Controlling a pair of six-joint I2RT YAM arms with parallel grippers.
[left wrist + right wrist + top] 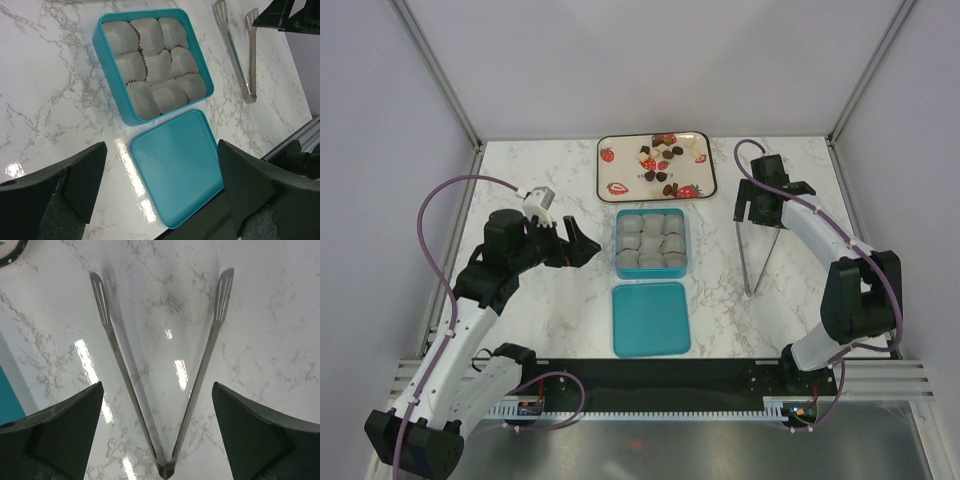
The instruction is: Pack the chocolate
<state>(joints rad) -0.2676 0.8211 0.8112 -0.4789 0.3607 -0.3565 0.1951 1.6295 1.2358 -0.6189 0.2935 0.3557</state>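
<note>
Chocolate (662,160) lies on a white tray (624,168) at the top centre of the overhead view, on the marble table (735,325). It is well apart from both grippers. The left gripper (582,246) sits at mid-left of that view, pointing toward the teal box (686,243), below and left of the tray. The right gripper (760,208) sits at the right, just right of the tray's lower corner. Left fingers (75,175) spread wide and hold nothing; in the left wrist view the box (107,75) and lid (180,165) lie beyond and between them. Right fingers (60,425) also spread wide, with the metal tongs (200,370) lying flat on the marble between them, hinge end at the bottom centre of the frame and slotted tips splayed toward the top; no contact visible. Counts: one tray; one box; one lid (651,318), lying flat just below the box in the overhead view; one pair of tongs (756,262). Liner cups (159,62) number nine, three by three, all white and unfilled. The chocolate pieces are dark, brown and white, and too small to count firmly.
</note>
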